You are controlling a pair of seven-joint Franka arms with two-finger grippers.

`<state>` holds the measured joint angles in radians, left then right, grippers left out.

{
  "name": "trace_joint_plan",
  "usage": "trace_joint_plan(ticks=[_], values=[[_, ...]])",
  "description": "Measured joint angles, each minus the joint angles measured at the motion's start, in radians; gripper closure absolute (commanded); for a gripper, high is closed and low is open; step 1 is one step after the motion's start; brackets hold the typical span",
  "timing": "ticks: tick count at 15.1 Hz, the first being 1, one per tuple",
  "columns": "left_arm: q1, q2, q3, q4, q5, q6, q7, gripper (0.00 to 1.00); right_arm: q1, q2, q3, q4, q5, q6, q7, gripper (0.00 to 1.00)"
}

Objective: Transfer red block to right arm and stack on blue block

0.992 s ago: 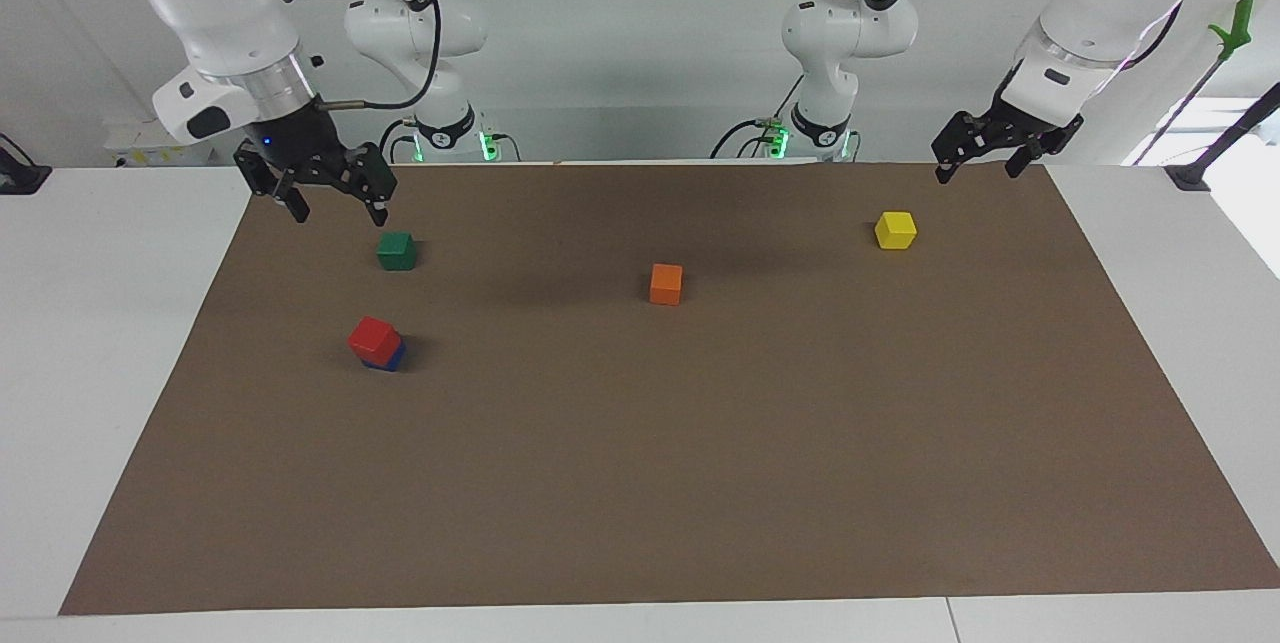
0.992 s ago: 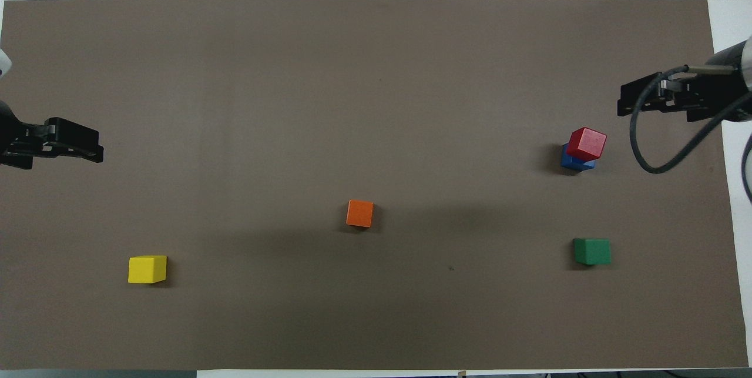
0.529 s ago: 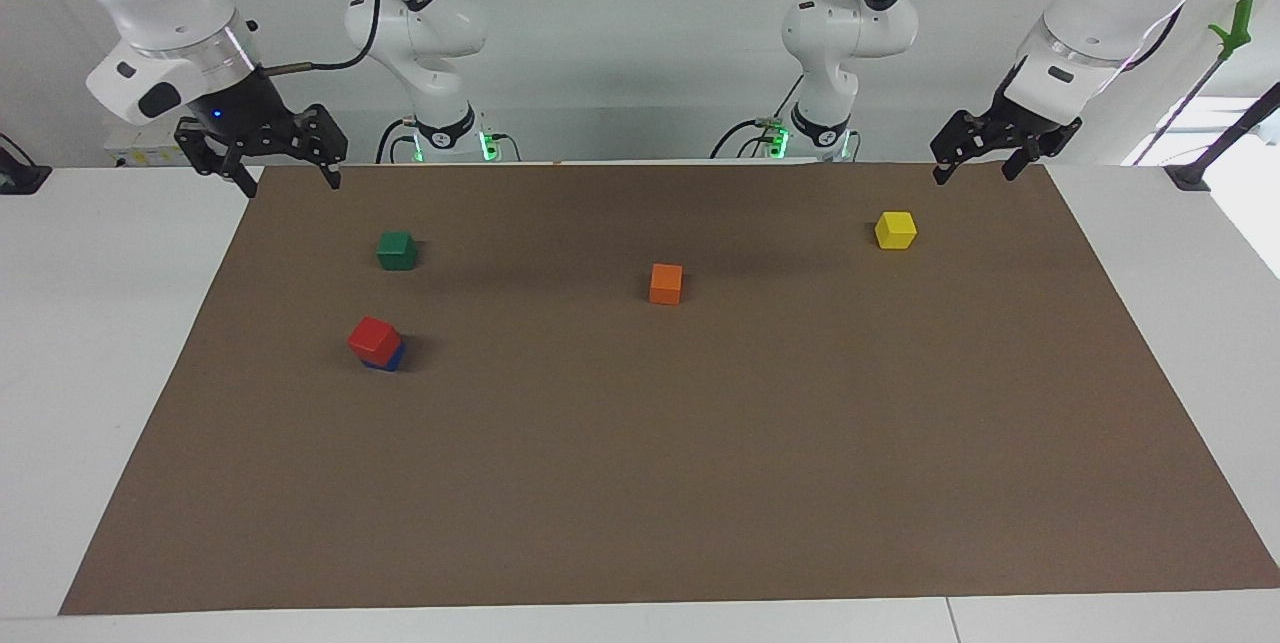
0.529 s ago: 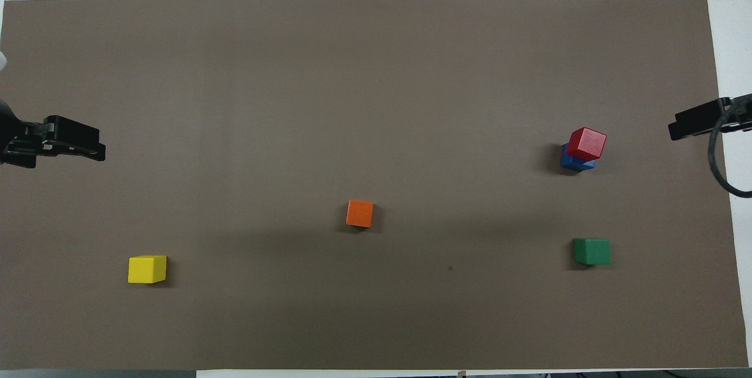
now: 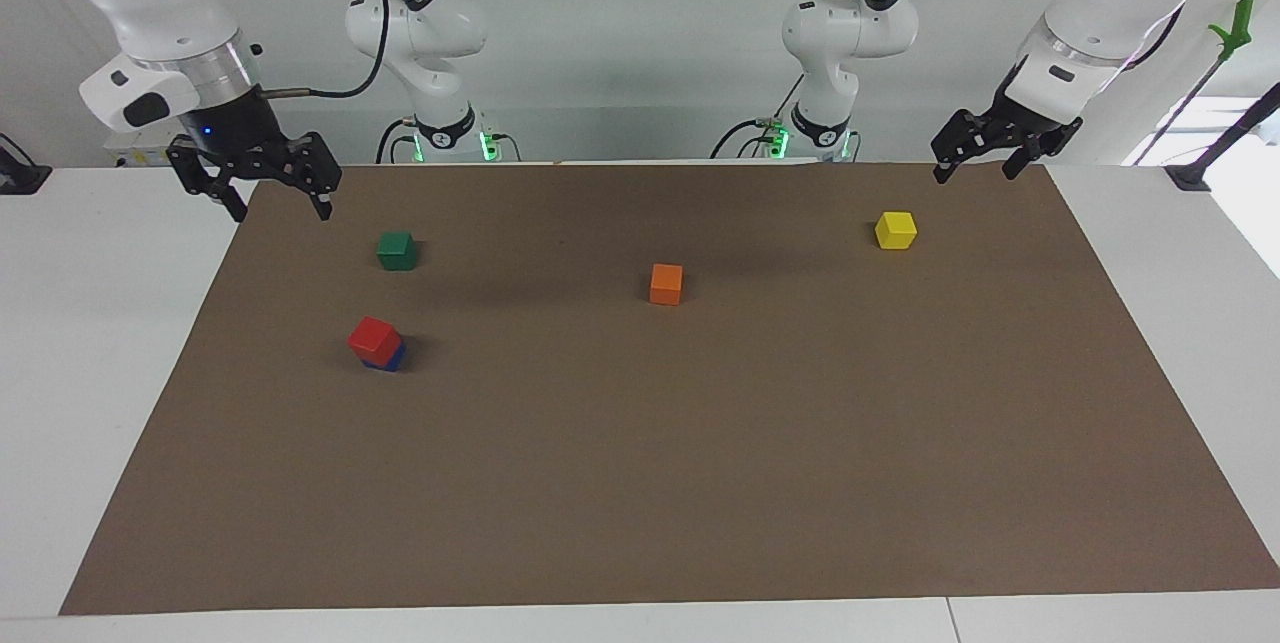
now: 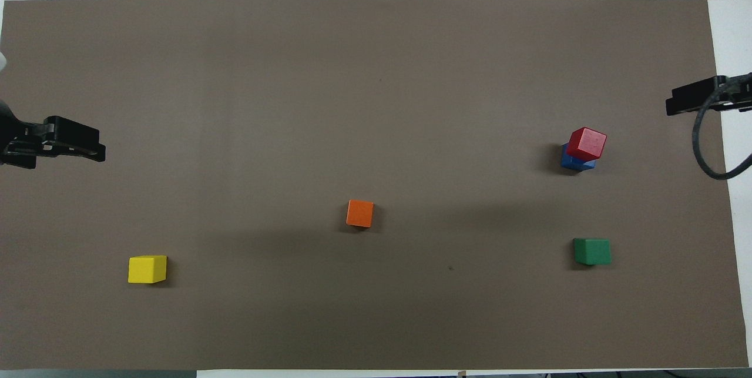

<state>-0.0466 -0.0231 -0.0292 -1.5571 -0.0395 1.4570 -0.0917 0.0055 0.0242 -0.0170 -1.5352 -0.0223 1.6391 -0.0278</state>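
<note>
Right gripper, upper left of the facing view: fingers spread, empty. Left gripper, upper right: empty, fingers spread. Red block sits on blue block.

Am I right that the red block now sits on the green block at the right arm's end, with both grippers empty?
Not quite. The red block sits on the blue block, not the green block, which stands alone nearer to the robots; the facing view shows this. The rest holds: the stack is at the right arm's end, and the right gripper and left gripper hold nothing.
</note>
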Motion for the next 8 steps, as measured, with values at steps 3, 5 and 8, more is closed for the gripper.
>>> trace_joint_plan(ticks=[3, 5, 8], values=[[0.000, 0.000, 0.000, 0.000, 0.000, 0.000, 0.000, 0.00, 0.052, -0.026, -0.035, -0.031, -0.004, 0.001, 0.005, 0.00], [0.000, 0.000, 0.000, 0.000, 0.000, 0.000, 0.000, 0.00, 0.055, -0.041, -0.038, -0.048, -0.004, 0.001, 0.005, 0.00], [0.000, 0.000, 0.000, 0.000, 0.000, 0.000, 0.000, 0.00, 0.054, -0.049, -0.045, -0.058, -0.004, 0.001, 0.005, 0.00]])
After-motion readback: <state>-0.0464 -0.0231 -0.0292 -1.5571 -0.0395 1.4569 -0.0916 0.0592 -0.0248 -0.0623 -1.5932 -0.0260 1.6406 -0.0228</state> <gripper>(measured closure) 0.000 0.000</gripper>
